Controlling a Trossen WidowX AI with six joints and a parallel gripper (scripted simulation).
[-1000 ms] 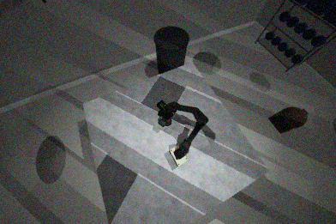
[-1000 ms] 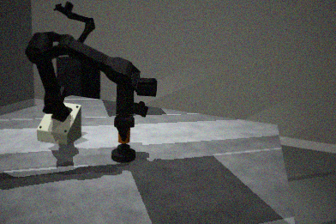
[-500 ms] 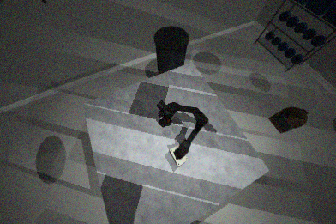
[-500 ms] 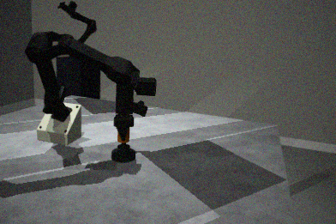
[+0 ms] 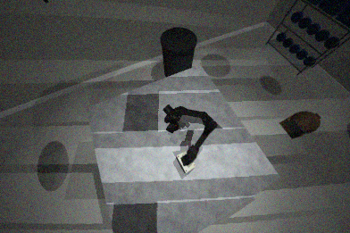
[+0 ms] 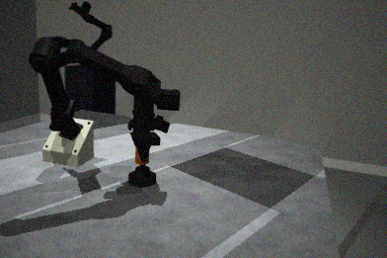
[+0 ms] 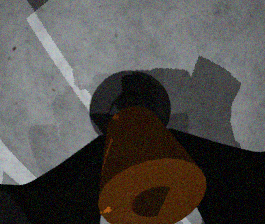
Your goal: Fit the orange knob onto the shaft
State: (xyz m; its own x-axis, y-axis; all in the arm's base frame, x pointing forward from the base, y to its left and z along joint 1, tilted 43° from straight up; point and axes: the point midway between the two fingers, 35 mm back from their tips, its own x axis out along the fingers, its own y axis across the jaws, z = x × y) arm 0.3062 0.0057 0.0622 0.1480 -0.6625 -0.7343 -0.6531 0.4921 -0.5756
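Note:
The orange knob (image 6: 141,157) (image 7: 148,145) is upright between the fingers of my gripper (image 6: 142,154), which is shut on it. In the wrist view its near end face shows a dark D-shaped recess. The dark round pedestal (image 6: 142,178) (image 7: 103,100) stands directly below the knob. In the exterior view a small gap, with something dark in it, shows between the knob's lower end and the pedestal's wide base. The shaft is not clearly visible, and its flat side is hidden. I cannot tell whether the knob's lower end is around the shaft's tip or just above it.
The arm's cream base block (image 5: 181,162) (image 6: 84,151) stands on the table. A dark bin (image 5: 179,53) stands beyond the table's back edge. Broad shadows and light stripes cross the tabletop (image 5: 134,164) (image 6: 197,205). A dumbbell rack (image 5: 299,29) is at the far right.

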